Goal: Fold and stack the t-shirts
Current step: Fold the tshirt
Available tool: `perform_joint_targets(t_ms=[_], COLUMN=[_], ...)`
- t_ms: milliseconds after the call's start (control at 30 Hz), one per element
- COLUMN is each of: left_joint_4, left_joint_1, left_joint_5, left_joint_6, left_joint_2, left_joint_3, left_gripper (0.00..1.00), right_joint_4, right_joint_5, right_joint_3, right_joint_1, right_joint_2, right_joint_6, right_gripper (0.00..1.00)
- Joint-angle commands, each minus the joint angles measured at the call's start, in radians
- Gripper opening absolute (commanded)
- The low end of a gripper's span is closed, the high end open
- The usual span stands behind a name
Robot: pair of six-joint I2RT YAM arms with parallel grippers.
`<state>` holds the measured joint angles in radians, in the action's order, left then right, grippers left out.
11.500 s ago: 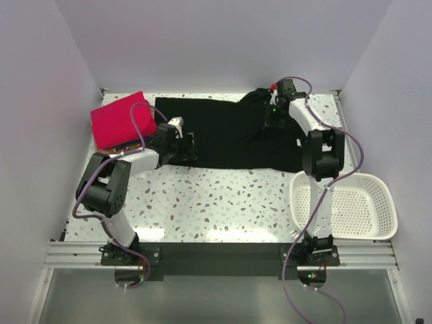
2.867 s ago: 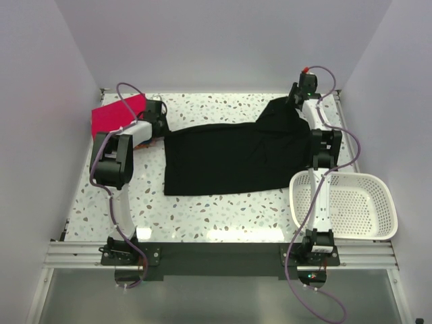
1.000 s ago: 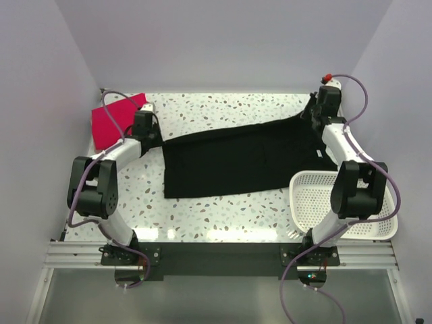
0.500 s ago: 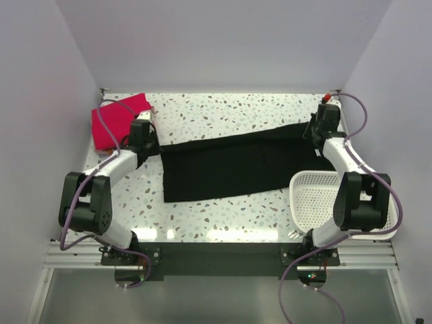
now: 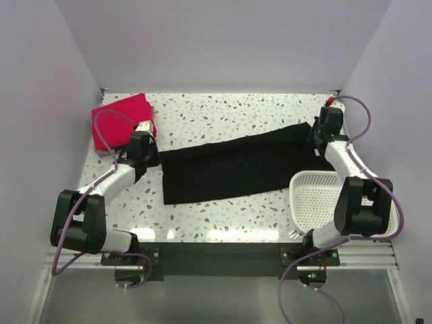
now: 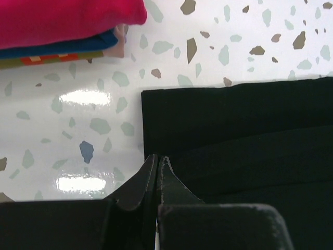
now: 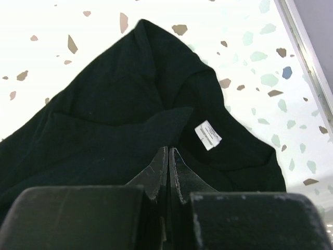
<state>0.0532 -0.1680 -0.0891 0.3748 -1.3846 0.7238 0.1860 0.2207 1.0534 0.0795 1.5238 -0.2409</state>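
Observation:
A black t-shirt (image 5: pixel 236 165) lies as a long folded band across the middle of the table. My left gripper (image 5: pixel 152 160) is shut on its left end; in the left wrist view the shut jaws (image 6: pixel 157 157) meet at the edge of the black cloth (image 6: pixel 234 120). My right gripper (image 5: pixel 316 133) is shut on the right end, near the collar. The right wrist view has its tips (image 7: pixel 170 148) pinching a fold of the black shirt (image 7: pixel 114 99) beside a white label (image 7: pixel 208 135). A folded pinkish-red t-shirt (image 5: pixel 120 121) tops a stack at the back left, with coloured shirts (image 6: pixel 57 49) beneath.
A white mesh basket (image 5: pixel 314 202) stands at the near right, with my right arm crossing over it. White walls close in the table on the left, back and right. The stack (image 6: pixel 62 18) lies just beyond the black shirt's left end.
Both grippers have drawn apart with the black shirt's ends in them. The shirt has become a narrower band, and its right end is held up beyond the basket.

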Motion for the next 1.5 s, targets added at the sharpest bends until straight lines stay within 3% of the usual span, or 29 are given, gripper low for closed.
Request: perform_joint_targets(t_ms=[0, 167, 200, 300, 333, 400, 433, 600, 767, 1000, 1467], left_joint_4=[-0.024, 0.014, 0.023, 0.109, 0.128, 0.177, 0.186, 0.145, 0.12, 0.048, -0.07], left_joint_1=[-0.008, -0.037, -0.041, -0.045, -0.047, -0.047, -0.047, -0.05, -0.099, -0.154, -0.154], left_joint_5=[-0.034, -0.037, -0.044, -0.099, -0.128, -0.153, -0.165, -0.14, -0.123, -0.055, 0.038], left_joint_6=[0.018, 0.039, 0.05, 0.085, 0.09, 0.105, 0.108, 0.104, 0.102, 0.108, 0.154], left_joint_2=[0.035, 0.076, 0.084, 0.122, 0.133, 0.16, 0.168, 0.147, -0.019, -0.211, -0.435], left_joint_3=[-0.027, -0.066, -0.072, -0.077, -0.077, -0.069, -0.064, -0.005, 0.147, 0.299, 0.312], left_gripper=[0.0, 0.03, 0.09, 0.5, 0.55, 0.7, 0.73, 0.75, 0.77, 0.8, 0.81], right_joint_4=[0.006, 0.024, 0.024, 0.044, 0.061, 0.079, 0.084, 0.006, 0.017, -0.022, 0.059], right_joint_5=[0.055, 0.126, 0.15, 0.209, 0.221, 0.233, 0.224, 0.059, -0.172, -0.366, -0.351], right_joint_3=[-0.015, -0.065, -0.073, -0.072, -0.064, -0.033, -0.024, 0.008, 0.109, 0.221, 0.431], right_joint_1=[0.009, 0.008, 0.009, 0.011, 0.009, 0.009, 0.009, 0.008, -0.003, -0.021, -0.127], right_joint_2=[-0.022, -0.03, -0.034, -0.028, -0.027, -0.017, -0.019, -0.033, 0.076, 0.245, 0.483], right_joint_6=[0.018, 0.005, 0.002, -0.003, -0.001, -0.001, -0.003, 0.006, 0.009, -0.018, 0.025], right_gripper=[0.0, 0.0, 0.0, 0.0, 0.06, 0.3, 0.44, 0.49, 0.42, 0.4, 0.43])
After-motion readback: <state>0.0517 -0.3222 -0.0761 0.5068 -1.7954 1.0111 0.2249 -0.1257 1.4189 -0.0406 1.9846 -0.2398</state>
